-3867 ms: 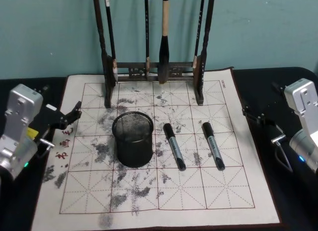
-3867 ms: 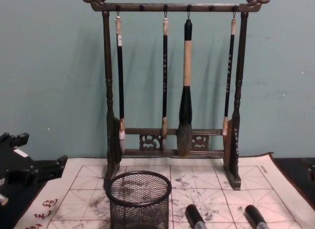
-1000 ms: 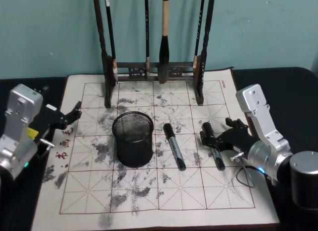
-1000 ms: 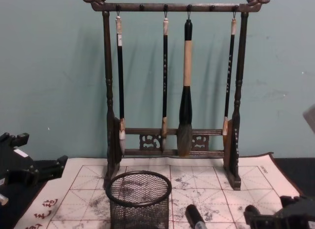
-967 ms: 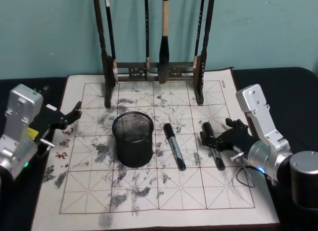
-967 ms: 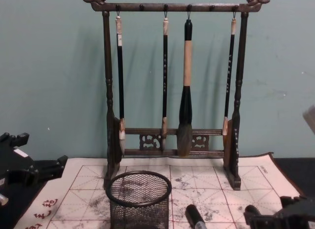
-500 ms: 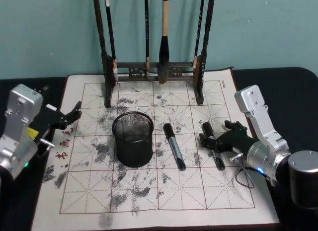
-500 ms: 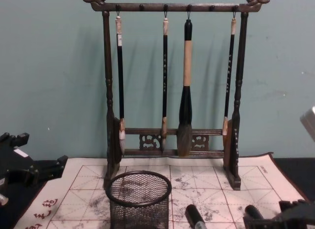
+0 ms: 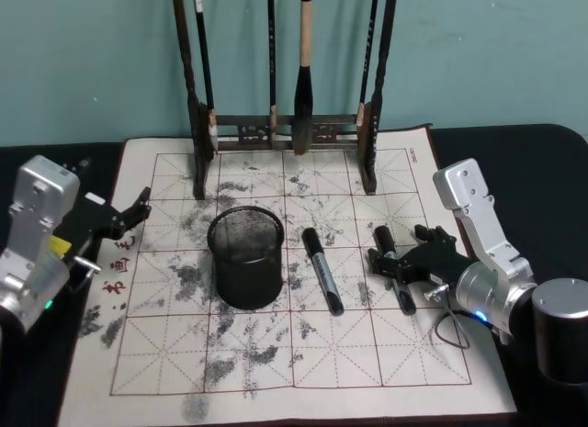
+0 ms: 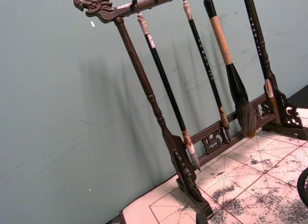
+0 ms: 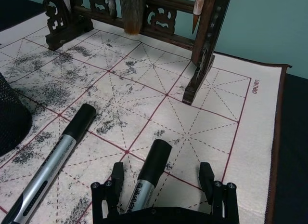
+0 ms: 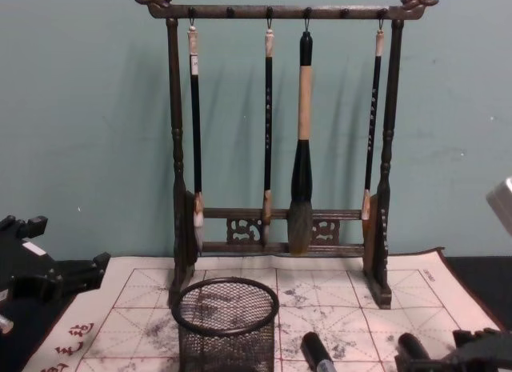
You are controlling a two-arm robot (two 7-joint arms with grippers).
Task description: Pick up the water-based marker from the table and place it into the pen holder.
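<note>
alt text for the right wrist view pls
The right end effector, open, straddles the capped end of a marker lying on the cream grid mat. A second marker lies beside it near the mesh pen holder, the brush rack beyond.

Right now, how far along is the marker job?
Done: nothing; the pen holder holds no marker. In hand: the right gripper is open astride the right-hand marker on the felt mat. To do: grip, lift, drop in. Left gripper parked beside the mat.
</note>
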